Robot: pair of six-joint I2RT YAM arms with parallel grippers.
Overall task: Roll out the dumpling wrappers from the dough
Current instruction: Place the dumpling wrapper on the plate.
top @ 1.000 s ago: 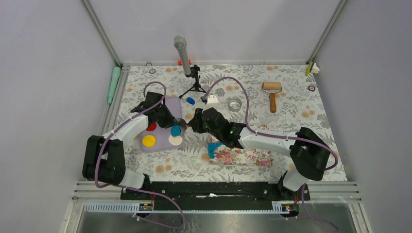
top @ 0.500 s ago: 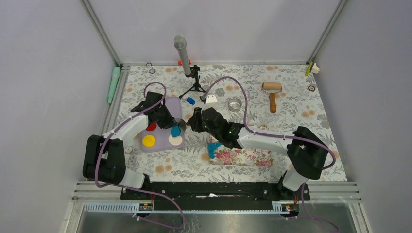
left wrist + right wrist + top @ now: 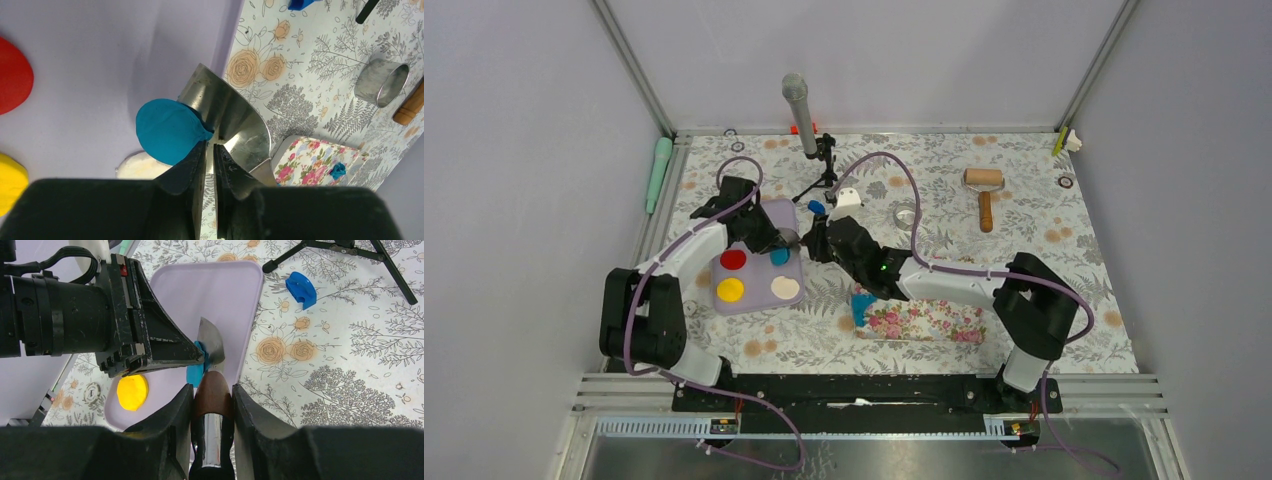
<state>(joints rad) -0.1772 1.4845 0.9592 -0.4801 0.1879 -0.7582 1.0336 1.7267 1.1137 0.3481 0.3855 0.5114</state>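
Wrapper: the blue wrapper (image 3: 167, 130) was held over the lavender tray (image 3: 100, 75), left of the bench's centre; whether it touched the tray could not be told.
Left tool: the left tool (image 3: 210, 150), closed to a slit, nipped only the wrapper's rim.
Right tool: the right tool (image 3: 212, 396) was clamped round the brown handle of the scraper (image 3: 212, 342), whose steel blade lay against the wrapper's back.
Risk, tearing: soft clay gripped at one thin point would likely stretch or rip if it clung to the blade while either arm drew away.
Risk, folding: once freed, the wrapper could droop and crease, or stick to the fingers instead of dropping flat.
Risk, placement: the cream disc (image 3: 135, 165) lay just beside it, the red disc (image 3: 12, 75) and yellow disc (image 3: 7, 182) farther along the tray; a skewed release could overlap the cream one.
Risk, collision: both tools worked almost touching, so a small error could knock blade against fingers.
Remaining: a dough scrap (image 3: 861, 306) sat on the floral mat (image 3: 924, 322), nearer the bench's front edge.
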